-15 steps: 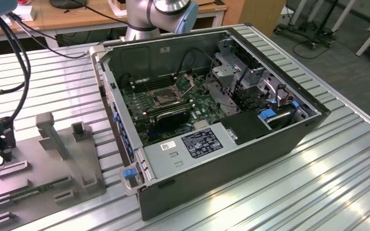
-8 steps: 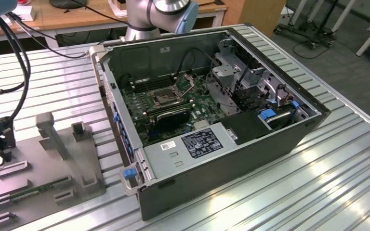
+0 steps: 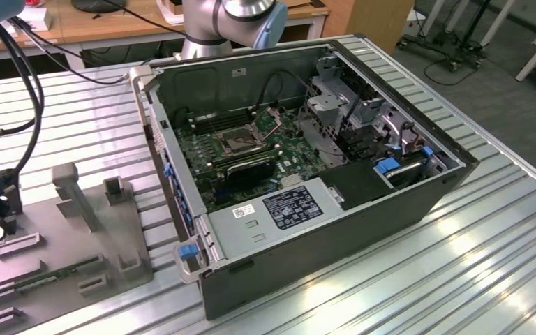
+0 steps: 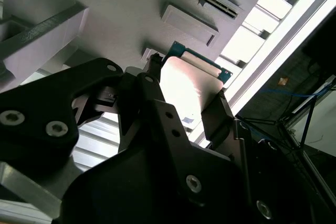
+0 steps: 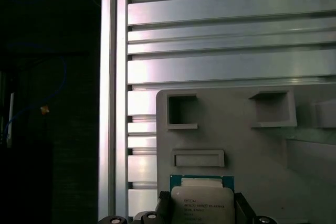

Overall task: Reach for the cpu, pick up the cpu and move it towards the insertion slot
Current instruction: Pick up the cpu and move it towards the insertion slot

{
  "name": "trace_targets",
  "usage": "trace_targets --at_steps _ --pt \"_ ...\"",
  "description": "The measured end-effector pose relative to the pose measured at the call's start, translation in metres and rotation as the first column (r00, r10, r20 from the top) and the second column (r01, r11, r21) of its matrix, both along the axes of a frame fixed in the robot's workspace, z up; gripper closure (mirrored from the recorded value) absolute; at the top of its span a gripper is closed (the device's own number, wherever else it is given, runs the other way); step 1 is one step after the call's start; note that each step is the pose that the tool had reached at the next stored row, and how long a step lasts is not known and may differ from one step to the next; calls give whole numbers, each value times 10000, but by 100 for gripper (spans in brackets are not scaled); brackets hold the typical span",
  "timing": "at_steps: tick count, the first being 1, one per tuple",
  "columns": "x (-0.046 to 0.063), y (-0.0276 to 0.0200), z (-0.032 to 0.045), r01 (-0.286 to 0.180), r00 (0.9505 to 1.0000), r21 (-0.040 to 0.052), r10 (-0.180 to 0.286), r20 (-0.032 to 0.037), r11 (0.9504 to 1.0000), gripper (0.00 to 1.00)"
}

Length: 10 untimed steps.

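Second wrist view: the gripper (image 4: 186, 81) has its two black fingers (image 4: 219, 114) pressed against opposite edges of the cpu (image 4: 188, 92), so the chip is pinched between them. The cpu shows its silvery top, with a thin green border along one edge. Behind it is the grey holder plate (image 4: 105, 3) with shallow rectangular pockets. I cannot tell if the chip touches the plate or hangs just above it.

In the first wrist view the cpu (image 5: 202, 209) sits between the same fingers (image 5: 164, 202), over the grey holder plate (image 5: 236, 145) and near its edge. Beside the plate is the ribbed aluminium table (image 5: 210, 72).

In the exterior view the grey holder plate (image 3: 63, 293) lies on the table (image 3: 454, 279), at about eight o'clock from the open computer case (image 3: 343, 230). A green memory stick (image 3: 54, 273) lies on this plate. The insertion slot (image 3: 234, 142), a square socket with a silver frame, is on the green motherboard (image 3: 282, 150) inside the case. It is at about two o'clock from the plate and well apart from it.
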State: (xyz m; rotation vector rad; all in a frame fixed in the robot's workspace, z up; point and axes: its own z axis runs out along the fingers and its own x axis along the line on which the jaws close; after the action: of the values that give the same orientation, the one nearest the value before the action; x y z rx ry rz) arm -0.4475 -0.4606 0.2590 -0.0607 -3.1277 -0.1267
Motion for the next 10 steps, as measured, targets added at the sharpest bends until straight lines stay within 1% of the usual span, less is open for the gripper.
trace_targets --at_steps 10 --pt "0 0 18 0 10000 1 0 0 10000 45"
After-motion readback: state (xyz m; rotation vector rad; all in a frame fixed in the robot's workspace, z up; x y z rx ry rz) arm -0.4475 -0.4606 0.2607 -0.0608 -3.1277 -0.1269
